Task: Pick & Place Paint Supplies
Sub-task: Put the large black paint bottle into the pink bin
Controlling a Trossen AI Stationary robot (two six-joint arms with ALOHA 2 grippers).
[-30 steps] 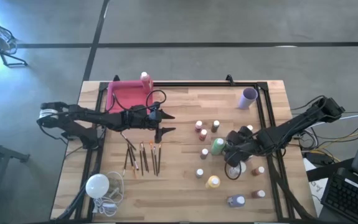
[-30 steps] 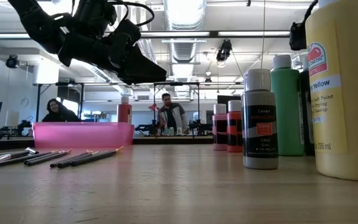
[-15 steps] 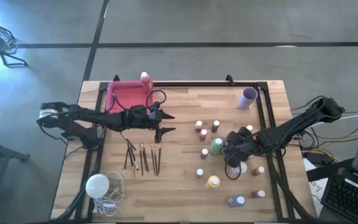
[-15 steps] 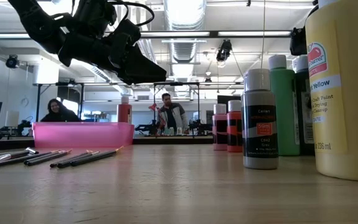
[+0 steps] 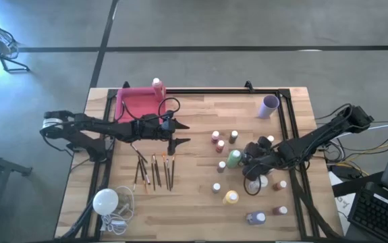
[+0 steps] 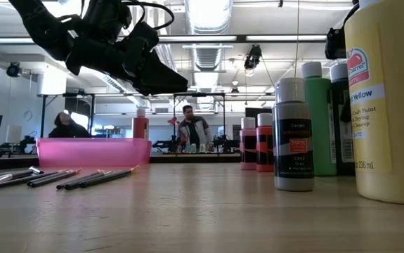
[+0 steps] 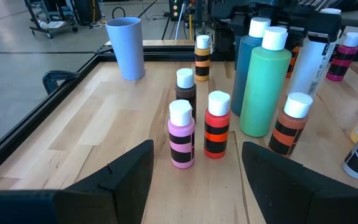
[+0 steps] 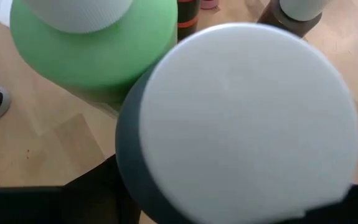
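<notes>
We see the right gripper (image 5: 251, 160) low over the cluster of paint bottles on the right half of the wooden counter (image 5: 194, 202). Its jaws sit either side of a dark teal bottle (image 8: 241, 130) with a white cap, which fills the right wrist view; we cannot tell whether the jaws already press on it. Touching or just beside that bottle stands a larger green bottle (image 5: 235, 158), upright.

Around them stand more white-capped bottles: a yellow one (image 5: 231, 197) nearer the front edge, a purple one (image 5: 256, 218) by the front right corner, and small pink (image 7: 182, 134), red (image 7: 217, 125) and brown (image 7: 185, 89) ones between the two arms. A lavender cup (image 5: 269, 105) stands near the far right corner.

The left gripper (image 5: 179, 133) hovers above the counter's left half, its jaws spread wide and empty. Just in front of it several thin dark paintbrushes (image 5: 154, 171) lie side by side on the wood. Behind the left arm sits a pink tray (image 5: 138, 104) with a small bottle (image 5: 156, 84) at its far corner. A white round bulb (image 5: 105, 201) with a cord rests at the front left corner.

In the low view, two people (image 6: 191, 131) show far off in the room beyond.
</notes>
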